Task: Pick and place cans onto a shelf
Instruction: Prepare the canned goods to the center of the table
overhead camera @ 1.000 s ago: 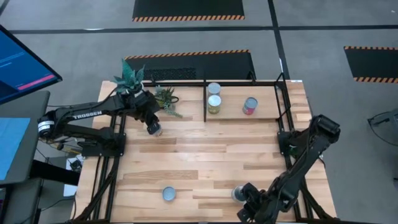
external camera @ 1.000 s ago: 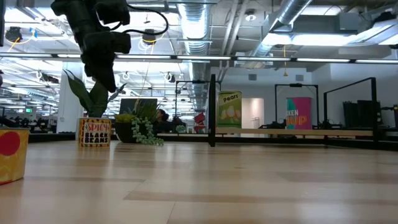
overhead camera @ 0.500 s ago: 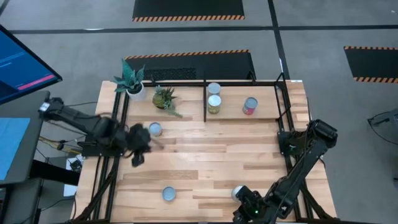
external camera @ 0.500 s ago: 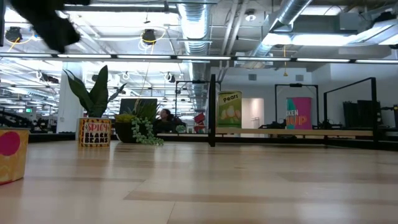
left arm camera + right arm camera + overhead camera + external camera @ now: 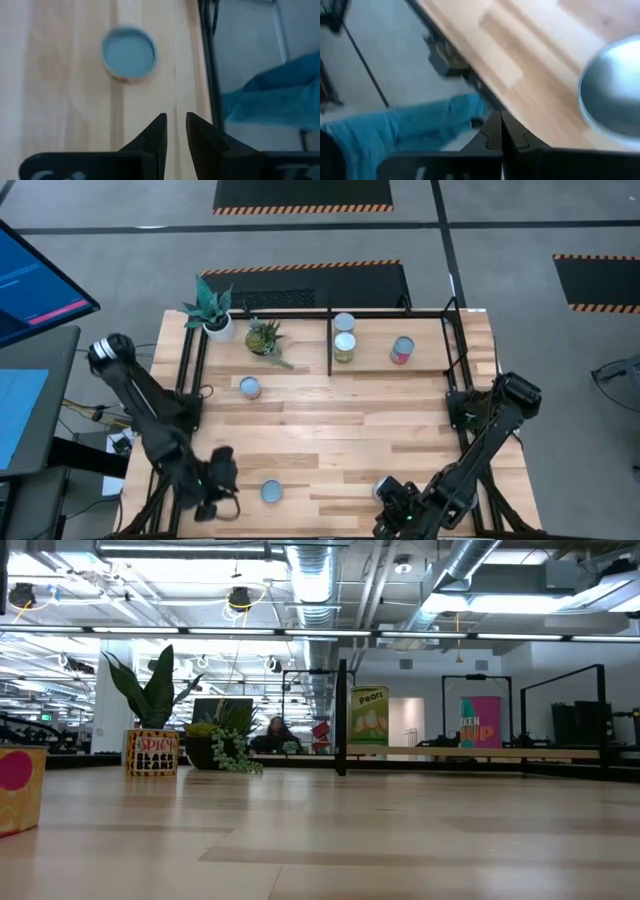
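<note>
Two cans waited up front; my left gripper [image 5: 175,131], fingers slightly apart and empty, needed to descend over the blue-topped can [image 5: 129,54].

Bright overhead light — wrist views blurred

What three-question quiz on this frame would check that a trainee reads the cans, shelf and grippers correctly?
1. How many cans stand inside the shelf?
2. True or false: the right gripper is open wide around a can.
3. Which can lies closest to the left gripper: A, the pale-topped can near the front edge; B, the can by the trailing plant; C, the pink-red can?

Key:
1. Three: two close together beside the middle divider, plus the pink-red can further right.
2. False. Its fingers are shut with nothing between them; a silver-topped can sits just beside it.
3. A.
</note>
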`<act>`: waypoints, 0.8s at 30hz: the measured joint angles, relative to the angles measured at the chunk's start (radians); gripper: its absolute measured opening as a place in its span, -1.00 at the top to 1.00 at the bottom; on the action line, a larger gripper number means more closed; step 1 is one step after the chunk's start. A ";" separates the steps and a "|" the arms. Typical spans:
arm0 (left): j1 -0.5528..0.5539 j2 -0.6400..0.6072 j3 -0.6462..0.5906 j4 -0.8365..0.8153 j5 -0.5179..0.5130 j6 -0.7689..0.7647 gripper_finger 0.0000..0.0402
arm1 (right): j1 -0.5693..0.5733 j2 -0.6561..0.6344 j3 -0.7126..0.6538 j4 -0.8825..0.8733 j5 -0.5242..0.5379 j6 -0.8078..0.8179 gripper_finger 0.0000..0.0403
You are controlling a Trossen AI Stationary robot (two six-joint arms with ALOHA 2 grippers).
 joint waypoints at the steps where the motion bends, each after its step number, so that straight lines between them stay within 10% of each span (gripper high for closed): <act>1: -0.006 0.037 0.009 0.002 0.001 0.006 0.71 | -0.001 0.000 0.000 -0.010 -0.022 -0.008 0.98; 14: -0.018 0.190 0.111 0.022 0.000 0.042 0.71 | -0.085 0.011 0.000 -0.169 -0.183 -0.153 0.98; 24: 0.013 0.190 0.111 0.016 -0.010 0.088 0.71 | -0.214 0.021 0.000 -0.419 -0.064 -0.186 0.98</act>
